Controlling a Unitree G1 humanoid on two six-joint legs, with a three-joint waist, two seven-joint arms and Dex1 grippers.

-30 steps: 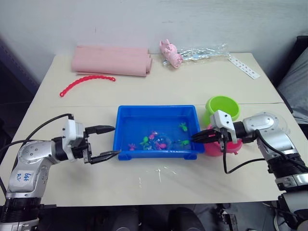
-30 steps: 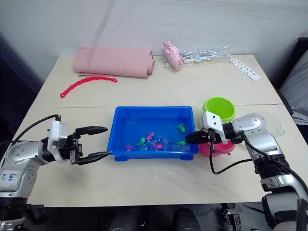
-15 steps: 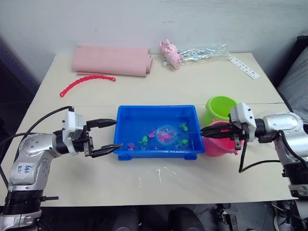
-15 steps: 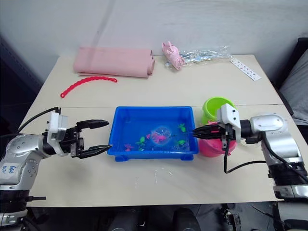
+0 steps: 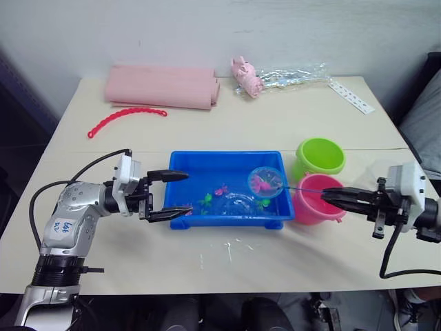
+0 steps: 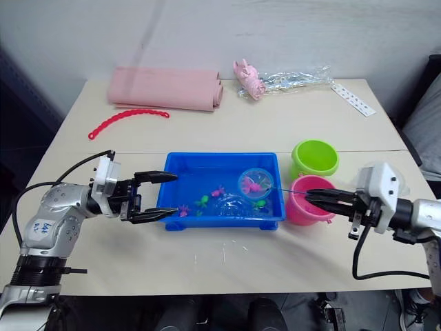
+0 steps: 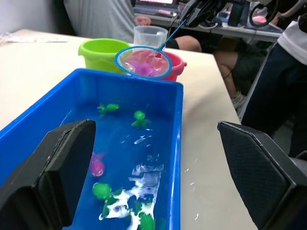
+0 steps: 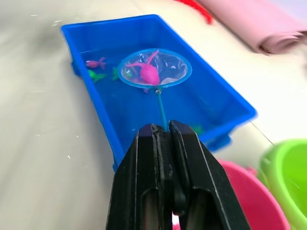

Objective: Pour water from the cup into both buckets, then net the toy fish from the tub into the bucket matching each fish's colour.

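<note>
The light is bright and soft, with only faint shadows on my bench (image 5: 275, 124). My right claw (image 8: 165, 132) looks big and blurry up close. White glare shines on the water in the tub (image 7: 178, 158).

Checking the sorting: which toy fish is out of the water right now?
The pink fish lying in the net, held above the tub; the other fish sit in the tub's water.

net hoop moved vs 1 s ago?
Yes. The small blue-rimmed mesh net hoop, holding a pink toy fish, has risen from the water toward the shallow blue plastic tub's right end, nearer the pink bucket.
</note>
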